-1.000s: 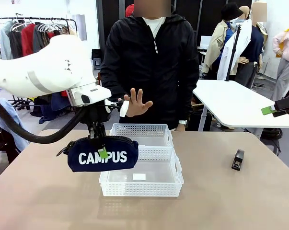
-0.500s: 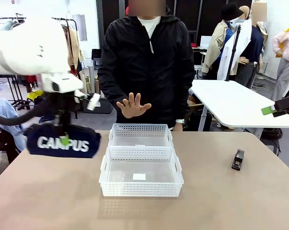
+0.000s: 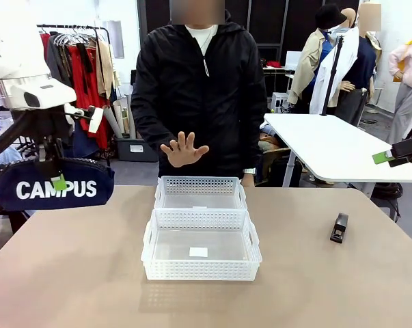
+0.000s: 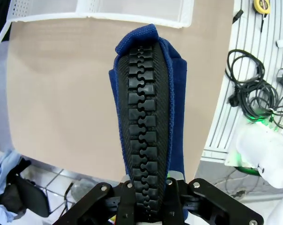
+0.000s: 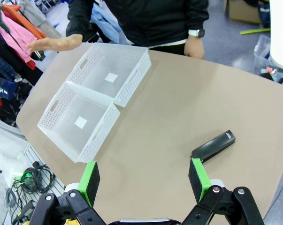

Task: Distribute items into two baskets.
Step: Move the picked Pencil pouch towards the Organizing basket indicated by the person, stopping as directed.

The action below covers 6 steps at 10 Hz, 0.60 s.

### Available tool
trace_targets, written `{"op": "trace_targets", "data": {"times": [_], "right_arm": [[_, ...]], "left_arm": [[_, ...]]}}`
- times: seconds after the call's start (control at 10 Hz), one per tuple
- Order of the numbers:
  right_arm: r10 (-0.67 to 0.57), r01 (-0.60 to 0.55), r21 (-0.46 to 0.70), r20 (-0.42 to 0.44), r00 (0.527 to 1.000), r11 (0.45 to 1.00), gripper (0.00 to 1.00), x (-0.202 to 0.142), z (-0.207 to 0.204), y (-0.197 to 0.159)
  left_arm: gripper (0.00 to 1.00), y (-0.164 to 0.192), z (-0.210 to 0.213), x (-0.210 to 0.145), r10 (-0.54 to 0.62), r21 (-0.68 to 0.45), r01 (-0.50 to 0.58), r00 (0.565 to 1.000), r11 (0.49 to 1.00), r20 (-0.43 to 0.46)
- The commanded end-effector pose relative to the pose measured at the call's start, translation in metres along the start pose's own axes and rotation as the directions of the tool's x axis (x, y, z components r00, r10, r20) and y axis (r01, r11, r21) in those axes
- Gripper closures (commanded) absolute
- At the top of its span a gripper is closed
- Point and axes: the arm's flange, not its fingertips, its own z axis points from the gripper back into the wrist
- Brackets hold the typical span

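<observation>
**"CAMPUS" pouch held off the table's left side**

The left end effector (image 3: 56, 179) pinches the navy pouch (image 3: 83, 188), its white "CAMPUS" lettering readable, above the table's (image 3: 69, 273) left edge and well apart from the two white baskets (image 3: 200, 213) at centre. The right end effector (image 5: 143, 180) is spread wide, holding nothing. The black stapler (image 3: 339, 227) lies on the table's right. A person's open hand (image 3: 184, 149) hovers beyond the baskets.

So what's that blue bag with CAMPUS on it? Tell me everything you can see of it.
It is a soft navy-blue cloth pouch, long and rounded, with CAMPUS in white capitals on its side. A chunky black zip runs along the top, and it is closed. The robot's left hand pinches it from above at the middle, with a green pad against the lettering. The pouch hangs level in the air by the left edge of the table, touching nothing else.
</observation>
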Motion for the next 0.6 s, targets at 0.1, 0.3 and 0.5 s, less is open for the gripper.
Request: {"op": "trace_targets", "data": {"times": [0.1,0.3,0.5], "right_arm": [[0.004,-0.004,0.020,0.019,1.000,1.000,0.00,0.0015,-0.0006,-0.0008],[0.004,-0.004,0.020,0.019,1.000,1.000,0.00,0.0015,-0.0006,-0.0008],[0.004,-0.004,0.020,0.019,1.000,1.000,0.00,0.0015,-0.0006,-0.0008]], "left_arm": [[1.00,-0.0005,0.0046,0.0019,-0.009,0.006,0.009,1.000,1.000,0.001],[1.00,-0.0005,0.0046,0.0019,-0.009,0.006,0.009,1.000,1.000,0.001],[1.00,-0.0005,0.0046,0.0019,-0.009,0.006,0.009,1.000,1.000,0.001]]}}
